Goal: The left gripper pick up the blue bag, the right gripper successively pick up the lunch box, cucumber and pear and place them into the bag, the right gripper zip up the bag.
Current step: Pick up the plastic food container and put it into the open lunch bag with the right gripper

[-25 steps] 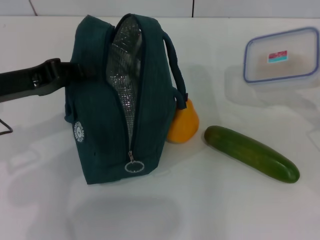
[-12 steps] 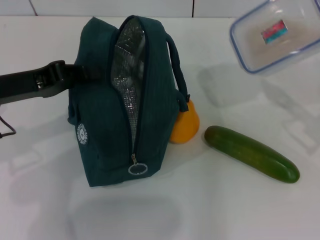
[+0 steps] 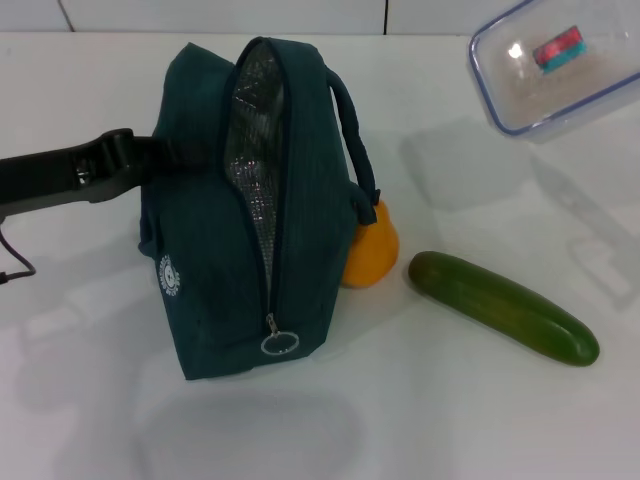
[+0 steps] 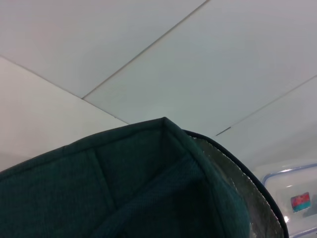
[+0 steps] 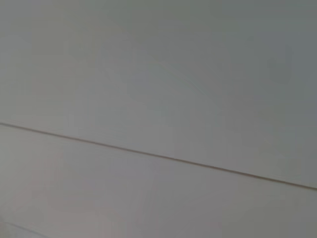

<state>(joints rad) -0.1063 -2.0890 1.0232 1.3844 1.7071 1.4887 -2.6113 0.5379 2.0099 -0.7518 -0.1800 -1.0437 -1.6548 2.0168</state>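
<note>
Holding the dark teal fabric bag (image 3: 240, 200) upright mid-table, the left gripper (image 3: 125, 160) clamps its side; clear blue-rimmed lunch box (image 3: 560, 65) hangs airborne at the far right corner, right gripper unseen. Next: lower it into the opening.

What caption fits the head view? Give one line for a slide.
Left gripper holds the open blue bag upright; lunch box tilted at right; pear, cucumber wait.

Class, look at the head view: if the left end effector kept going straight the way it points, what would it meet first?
The left end effector is already against the dark teal fabric lunch bag, so it would push straight into the bag's side.
</note>
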